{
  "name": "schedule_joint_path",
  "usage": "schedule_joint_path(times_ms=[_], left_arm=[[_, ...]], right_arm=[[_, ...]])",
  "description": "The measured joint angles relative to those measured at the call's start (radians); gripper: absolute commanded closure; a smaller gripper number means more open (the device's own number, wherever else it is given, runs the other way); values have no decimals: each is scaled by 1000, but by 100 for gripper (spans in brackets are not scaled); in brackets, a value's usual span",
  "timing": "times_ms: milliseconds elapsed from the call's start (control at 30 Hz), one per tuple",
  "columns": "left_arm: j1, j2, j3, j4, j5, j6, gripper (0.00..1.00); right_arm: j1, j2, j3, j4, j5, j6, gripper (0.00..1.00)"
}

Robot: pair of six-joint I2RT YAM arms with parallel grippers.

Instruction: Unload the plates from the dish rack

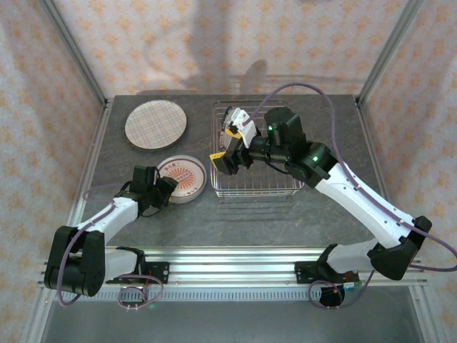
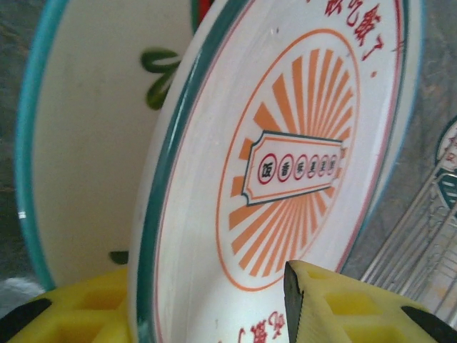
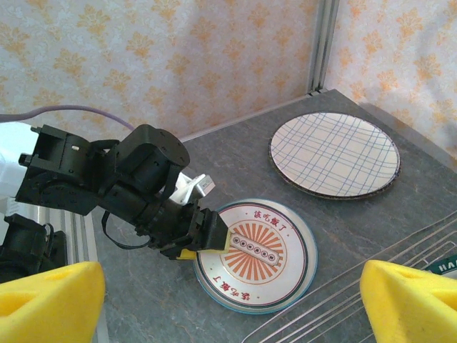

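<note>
A plate with an orange sunburst and red lettering (image 1: 187, 177) (image 2: 300, 164) (image 3: 264, 250) lies on top of a teal-rimmed plate (image 2: 86, 157) on the table, left of the dish rack (image 1: 285, 187). My left gripper (image 1: 168, 191) (image 2: 207, 300) (image 3: 214, 239) straddles that top plate's near-left rim, jaws open with a gap to the surface. A white plate with blue plaid lines (image 1: 156, 124) (image 3: 334, 153) lies flat at the back left. My right gripper (image 1: 223, 145) (image 3: 228, 307) hovers open and holding nothing over the rack's left side. Upright plates (image 1: 234, 118) stand in the rack's far left corner.
The rack's wire side (image 3: 414, 250) (image 2: 421, 236) runs close to the right of the stacked plates. Patterned walls and metal posts (image 1: 78, 64) enclose the table. The aluminium rail (image 1: 235, 271) with both arm bases lines the near edge.
</note>
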Motion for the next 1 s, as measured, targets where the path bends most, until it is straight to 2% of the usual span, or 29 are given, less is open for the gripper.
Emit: schedule_joint_path(times_ms=[733, 900, 933, 1000], left_arm=[[5, 35, 132, -274, -94, 65, 53], [5, 36, 183, -347, -119, 90, 48], [5, 35, 196, -362, -124, 94, 42], [5, 29, 222, -394, -136, 106, 36]], right_arm=[[0, 8, 0, 7, 34, 26, 8], [0, 11, 0, 8, 123, 56, 8], [0, 13, 0, 11, 150, 68, 8], [0, 20, 1, 20, 218, 97, 8]])
